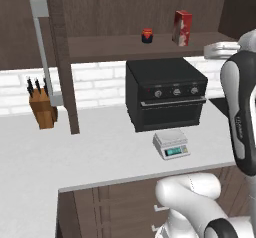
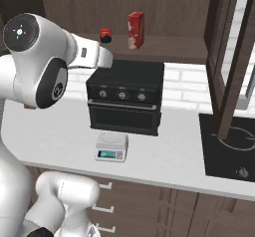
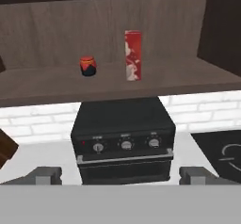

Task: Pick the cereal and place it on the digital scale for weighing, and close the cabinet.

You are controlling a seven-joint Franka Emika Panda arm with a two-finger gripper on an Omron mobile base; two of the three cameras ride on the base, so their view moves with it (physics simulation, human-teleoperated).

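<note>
Cereal (image 3: 132, 54) stands upright on the cabinet (image 1: 60, 57) shelf above the oven (image 3: 123, 140), right of the small jar (image 3: 87, 66). I have the gripper (image 3: 120, 176) released, jaws wide, squared up for it. Digital scale (image 1: 171, 144) waits on the bench before the oven; cabinet doors hang open.

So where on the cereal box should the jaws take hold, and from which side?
Grip the cereal across its narrow width, around mid-height, coming straight in from the open cabinet front. It stands upright and tall on the shelf with free space on both sides; the small jar stands apart from it. The gripper is open and already faces it.
</note>
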